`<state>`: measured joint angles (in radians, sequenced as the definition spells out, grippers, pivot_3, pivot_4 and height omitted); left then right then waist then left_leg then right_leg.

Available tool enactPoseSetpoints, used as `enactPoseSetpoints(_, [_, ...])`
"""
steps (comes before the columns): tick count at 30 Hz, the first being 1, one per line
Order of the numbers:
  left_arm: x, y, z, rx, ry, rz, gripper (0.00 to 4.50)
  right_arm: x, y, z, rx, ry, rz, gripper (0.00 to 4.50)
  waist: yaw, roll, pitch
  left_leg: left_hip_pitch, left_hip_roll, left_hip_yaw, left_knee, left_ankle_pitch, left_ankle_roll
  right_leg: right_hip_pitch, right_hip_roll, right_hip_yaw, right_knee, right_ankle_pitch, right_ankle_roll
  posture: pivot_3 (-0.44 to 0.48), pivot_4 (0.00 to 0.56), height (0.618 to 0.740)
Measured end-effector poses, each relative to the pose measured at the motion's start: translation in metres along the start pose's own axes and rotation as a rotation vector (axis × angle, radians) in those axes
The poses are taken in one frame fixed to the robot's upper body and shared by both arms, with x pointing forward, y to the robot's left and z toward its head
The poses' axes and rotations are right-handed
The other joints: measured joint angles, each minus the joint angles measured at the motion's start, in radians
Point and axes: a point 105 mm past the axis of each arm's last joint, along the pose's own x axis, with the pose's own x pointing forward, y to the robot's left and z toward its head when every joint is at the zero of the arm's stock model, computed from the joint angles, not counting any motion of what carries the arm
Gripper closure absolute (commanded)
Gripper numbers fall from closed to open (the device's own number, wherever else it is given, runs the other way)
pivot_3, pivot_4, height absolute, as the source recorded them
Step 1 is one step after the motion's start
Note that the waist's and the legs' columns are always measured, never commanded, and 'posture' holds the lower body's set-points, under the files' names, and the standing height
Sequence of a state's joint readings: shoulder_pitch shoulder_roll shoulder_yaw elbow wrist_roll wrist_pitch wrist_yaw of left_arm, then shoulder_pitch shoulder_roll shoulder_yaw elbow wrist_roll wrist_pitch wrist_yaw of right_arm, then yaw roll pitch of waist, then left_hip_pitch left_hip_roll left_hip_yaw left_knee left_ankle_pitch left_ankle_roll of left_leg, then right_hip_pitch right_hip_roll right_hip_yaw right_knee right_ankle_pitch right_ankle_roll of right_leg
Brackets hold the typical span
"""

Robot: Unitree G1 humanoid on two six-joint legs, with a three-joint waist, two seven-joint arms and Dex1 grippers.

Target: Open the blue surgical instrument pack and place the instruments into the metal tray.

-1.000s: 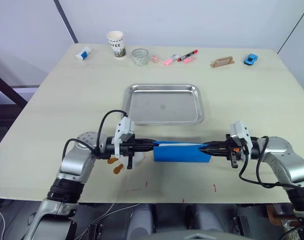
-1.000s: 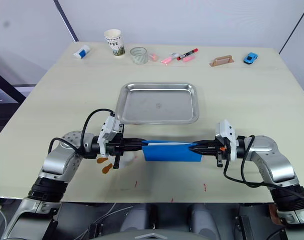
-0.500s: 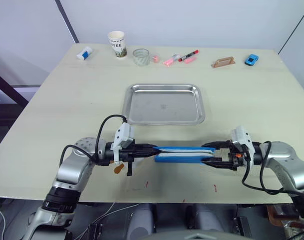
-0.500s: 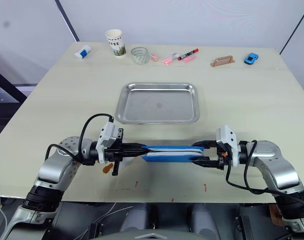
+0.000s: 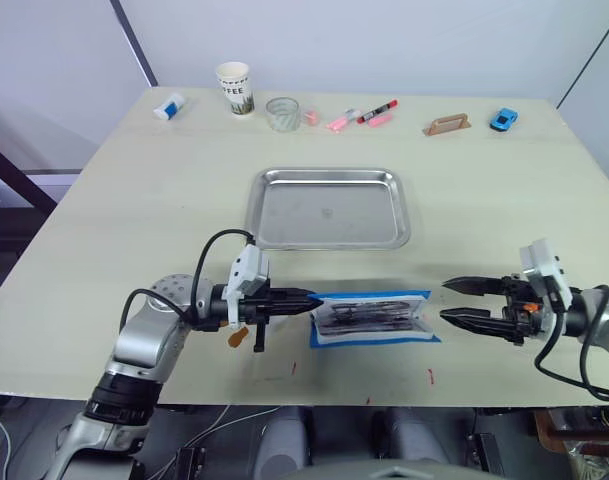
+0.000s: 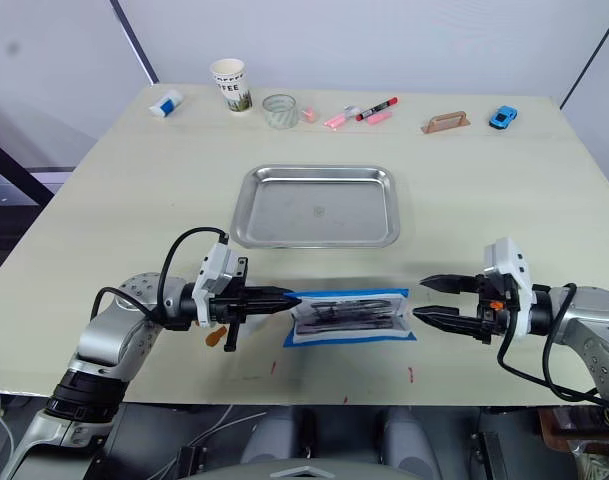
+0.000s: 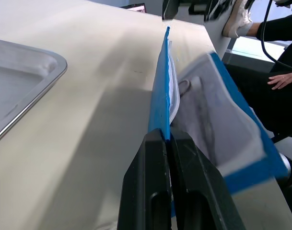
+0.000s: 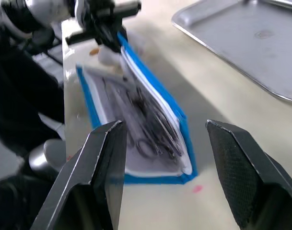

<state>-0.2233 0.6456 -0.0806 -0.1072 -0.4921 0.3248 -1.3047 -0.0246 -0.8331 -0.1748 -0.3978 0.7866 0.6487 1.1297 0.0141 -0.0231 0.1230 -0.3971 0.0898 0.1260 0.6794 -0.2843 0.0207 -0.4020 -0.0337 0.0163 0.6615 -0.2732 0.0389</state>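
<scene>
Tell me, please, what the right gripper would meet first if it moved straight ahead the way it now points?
Most likely the near end of the opened blue fabric instrument pack. The right gripper, jaws open, points along the table at it, with bare tabletop between; its exact height is unclear.

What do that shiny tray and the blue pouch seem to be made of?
The metal tray looks like polished stainless steel: silvery, reflective, with a rolled rim. The blue surgical instrument pack seems soft fabric with a pale lining; it bends where the left gripper pinches its edge.
</scene>
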Motion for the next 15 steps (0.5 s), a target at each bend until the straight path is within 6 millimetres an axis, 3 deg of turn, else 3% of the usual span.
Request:
enactPoseSetpoints(3, [0.000, -0.001, 0.000, -0.020, -0.005, -0.004, 4.50, 0.007, 0.004, -0.002, 0.032, -0.010, 0.017, 4.32, 0.001, 0.000, 0.000, 0.000, 0.000, 0.000, 0.000, 0.000, 0.000, 0.000, 0.000, 0.000, 0.000, 0.000, 0.000, 0.000, 0.150, 0.740])
enactPoseSetpoints(4, [0.000, -0.001, 0.000, -0.025, -0.006, -0.005, 4.50, 0.010, 0.005, -0.005, 0.045, -0.004, 0.025, 4.47, 0.001, 0.000, 0.000, 0.000, 0.000, 0.000, 0.000, 0.000, 0.000, 0.000, 0.000, 0.000, 0.000, 0.000, 0.000, 0.000, 0.150, 0.740])
enactPoseSetpoints(12, [0.002, 0.001, 0.001, -0.029, -0.008, -0.006, 4.50, 0.029, 0.009, -0.025, 0.028, 0.087, 0.071, 4.47, 0.001, 0.000, 0.000, 0.000, 0.000, 0.000, 0.000, 0.000, 0.000, 0.000, 0.000, 0.000, 0.000, 0.000, 0.000, 0.000, 0.150, 0.740])
enactPoseSetpoints(15, [0.004, 0.009, 0.004, -0.021, -0.009, 0.021, 4.50, 0.035, 0.007, -0.043, 0.018, 0.157, 0.071, 4.47, 0.002, 0.000, 0.000, -0.001, 0.000, 0.000, 0.001, 0.000, 0.000, 0.000, 0.000, -0.001, 0.000, 0.000, 0.000, 0.000, 0.150, 0.740])
